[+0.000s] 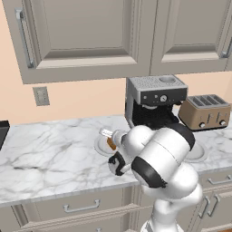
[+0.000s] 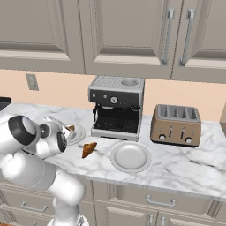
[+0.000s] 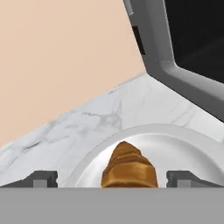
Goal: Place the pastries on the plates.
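Gripper [image 3: 112, 178] is sitting with fingers wide apart either side of one pastry [image 3: 129, 168] lying on the left plate [image 3: 183, 148], second pastry [image 2: 89, 149] resting on the counter [image 2: 185, 163] beside the other plate [image 2: 130, 157].

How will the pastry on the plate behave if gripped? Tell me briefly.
The pastry is far smaller than its plate, so it is probably light. Its ridged, layered surface suggests a crust that could crush under a hard pinch. The lumpy, tapered shape may swivel or slide on the smooth plate if pushed, rather than roll.
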Robot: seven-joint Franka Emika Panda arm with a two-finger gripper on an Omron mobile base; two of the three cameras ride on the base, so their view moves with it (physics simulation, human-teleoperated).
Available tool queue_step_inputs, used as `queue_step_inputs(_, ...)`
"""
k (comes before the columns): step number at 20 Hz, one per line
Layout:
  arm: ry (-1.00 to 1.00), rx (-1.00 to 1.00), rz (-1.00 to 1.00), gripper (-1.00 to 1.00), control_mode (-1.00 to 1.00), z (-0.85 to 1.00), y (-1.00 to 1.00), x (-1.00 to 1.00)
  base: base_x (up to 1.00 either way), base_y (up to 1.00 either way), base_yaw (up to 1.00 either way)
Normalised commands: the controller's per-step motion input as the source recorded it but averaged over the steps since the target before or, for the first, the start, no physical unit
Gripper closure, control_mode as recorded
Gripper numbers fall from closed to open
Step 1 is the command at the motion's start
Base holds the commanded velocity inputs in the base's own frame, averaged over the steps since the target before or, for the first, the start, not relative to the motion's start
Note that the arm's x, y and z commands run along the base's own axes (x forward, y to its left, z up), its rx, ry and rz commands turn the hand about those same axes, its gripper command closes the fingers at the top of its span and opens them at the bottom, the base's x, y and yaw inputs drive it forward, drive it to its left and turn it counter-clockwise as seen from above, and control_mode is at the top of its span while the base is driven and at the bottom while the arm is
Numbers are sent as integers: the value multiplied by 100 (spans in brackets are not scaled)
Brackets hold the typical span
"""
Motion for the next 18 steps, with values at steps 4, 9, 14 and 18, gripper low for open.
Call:
queue_step_inputs(4, -13, 2, 0, -100, -100, 67, -14, -14, 0, 0, 0)
queue_step_inputs(9, 1, 1, 0, -100, -100, 95, -15, -21, 0, 0, 0)
queue_step_inputs(14, 10, 0, 0, -100, -100, 82, -12, -50, 0, 0, 0)
queue_step_inputs(18, 0, 0, 0, -100, -100, 50, 0, -31, 0, 0, 0)
